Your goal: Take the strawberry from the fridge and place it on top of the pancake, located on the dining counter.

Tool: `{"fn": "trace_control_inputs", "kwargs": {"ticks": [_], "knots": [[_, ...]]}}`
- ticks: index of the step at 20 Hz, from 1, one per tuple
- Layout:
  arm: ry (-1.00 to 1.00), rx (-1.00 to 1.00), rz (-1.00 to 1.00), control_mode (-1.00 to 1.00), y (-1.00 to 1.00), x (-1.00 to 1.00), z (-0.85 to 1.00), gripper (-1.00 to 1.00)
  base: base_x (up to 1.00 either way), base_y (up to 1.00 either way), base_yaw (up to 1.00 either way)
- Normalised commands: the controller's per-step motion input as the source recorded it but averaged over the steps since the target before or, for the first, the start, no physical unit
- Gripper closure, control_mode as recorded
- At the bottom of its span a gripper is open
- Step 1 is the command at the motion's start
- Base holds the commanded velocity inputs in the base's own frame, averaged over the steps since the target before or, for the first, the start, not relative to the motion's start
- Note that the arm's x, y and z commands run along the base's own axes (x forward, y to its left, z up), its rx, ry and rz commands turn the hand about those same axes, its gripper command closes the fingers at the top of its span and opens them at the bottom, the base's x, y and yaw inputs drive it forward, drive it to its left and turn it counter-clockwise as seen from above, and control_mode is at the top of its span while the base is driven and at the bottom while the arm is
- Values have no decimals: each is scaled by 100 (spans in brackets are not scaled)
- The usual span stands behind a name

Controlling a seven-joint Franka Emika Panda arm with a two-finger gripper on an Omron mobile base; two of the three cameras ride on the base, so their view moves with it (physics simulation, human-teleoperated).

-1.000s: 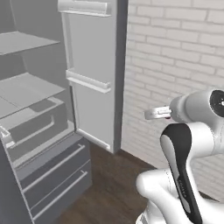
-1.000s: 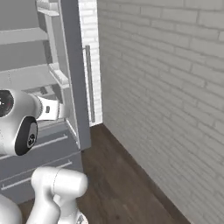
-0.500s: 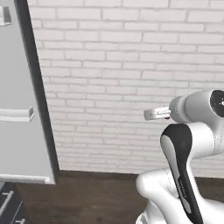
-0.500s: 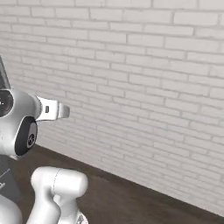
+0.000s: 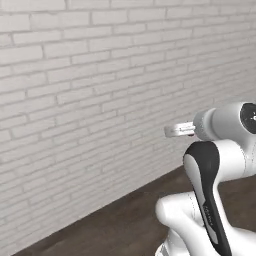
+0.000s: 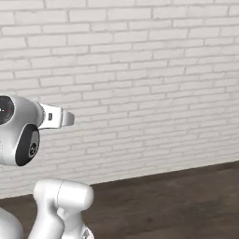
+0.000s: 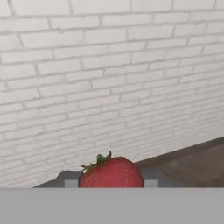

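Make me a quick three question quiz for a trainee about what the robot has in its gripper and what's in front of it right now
1. True or false: the gripper is shut on the strawberry.
2. What stands ahead of the arm? A) white brick wall B) open fridge C) dining counter
3. Fill in: the floor is dark ____.

Key: 1 true; 2 A; 3 wood.
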Motion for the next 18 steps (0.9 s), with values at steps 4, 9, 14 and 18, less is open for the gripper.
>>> {"fn": "trace_control_inputs", "kwargs": {"ticks": [4, 9, 14, 18], "knots": [[0, 0, 0, 100, 0, 0, 0, 100, 0, 11, -94], [0, 0, 0, 100, 0, 0, 0, 100, 0, 26, -91], [0, 0, 0, 100, 0, 0, 0, 100, 17, 36, -84], [0, 0, 0, 100, 0, 0, 0, 100, 44, 52, -75]]}}
